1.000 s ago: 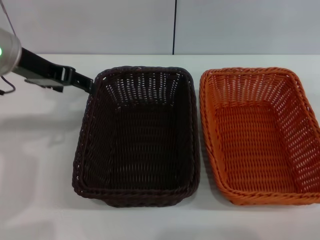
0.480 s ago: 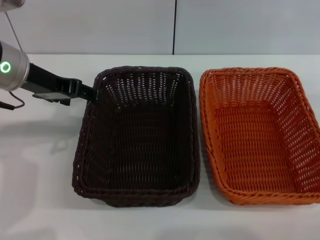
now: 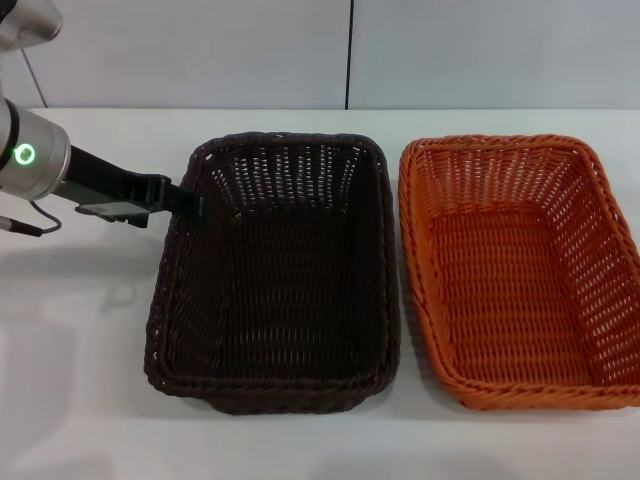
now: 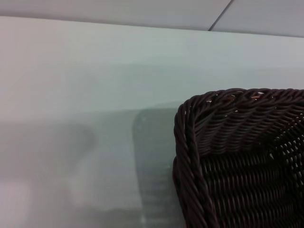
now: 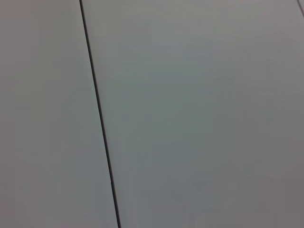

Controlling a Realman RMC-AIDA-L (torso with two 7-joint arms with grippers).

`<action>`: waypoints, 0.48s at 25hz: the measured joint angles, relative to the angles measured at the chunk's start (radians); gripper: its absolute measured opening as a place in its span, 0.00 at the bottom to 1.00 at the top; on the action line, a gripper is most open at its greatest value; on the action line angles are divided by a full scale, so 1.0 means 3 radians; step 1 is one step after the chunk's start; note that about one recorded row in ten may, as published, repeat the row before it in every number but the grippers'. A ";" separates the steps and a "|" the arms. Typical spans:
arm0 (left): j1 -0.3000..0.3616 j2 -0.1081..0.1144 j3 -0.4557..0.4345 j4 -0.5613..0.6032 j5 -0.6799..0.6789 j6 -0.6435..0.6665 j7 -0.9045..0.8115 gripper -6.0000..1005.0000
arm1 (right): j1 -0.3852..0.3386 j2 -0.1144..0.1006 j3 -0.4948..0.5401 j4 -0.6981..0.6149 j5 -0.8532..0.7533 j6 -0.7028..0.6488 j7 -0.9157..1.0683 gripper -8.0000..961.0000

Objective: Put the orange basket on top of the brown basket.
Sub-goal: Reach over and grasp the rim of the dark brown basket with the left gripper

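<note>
The brown basket [image 3: 280,270] stands empty on the white table, left of centre in the head view. The orange basket [image 3: 515,270] stands empty right beside it, with a narrow gap between them. My left gripper [image 3: 190,200] reaches in from the left and its dark tip reaches over the brown basket's left rim, near the far corner. The left wrist view shows that corner of the brown basket [image 4: 237,156] close up, with none of my fingers in sight. My right gripper is not in view.
The white table [image 3: 80,330] runs wide on the left of the brown basket and along the front. A grey wall with a vertical seam [image 3: 350,50] stands behind. The right wrist view shows only wall panels [image 5: 190,114].
My left arm has moved down a little, and its tip is still at the brown basket's left rim. The baskets have not moved.
</note>
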 joint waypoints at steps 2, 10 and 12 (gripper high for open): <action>0.0011 0.0000 0.0007 0.0007 0.0000 0.0004 0.0000 0.86 | 0.0002 0.0000 -0.0001 0.0001 0.0000 0.0002 0.0000 0.74; 0.0030 -0.0005 0.0042 0.0172 -0.0025 0.0062 0.0003 0.86 | 0.0001 0.0000 -0.0013 0.0008 0.0000 0.0003 0.0000 0.74; 0.0033 -0.0005 0.0058 0.0196 -0.0058 0.0075 0.0007 0.86 | 0.0000 0.0000 -0.0016 0.0011 0.0000 0.0003 0.0000 0.74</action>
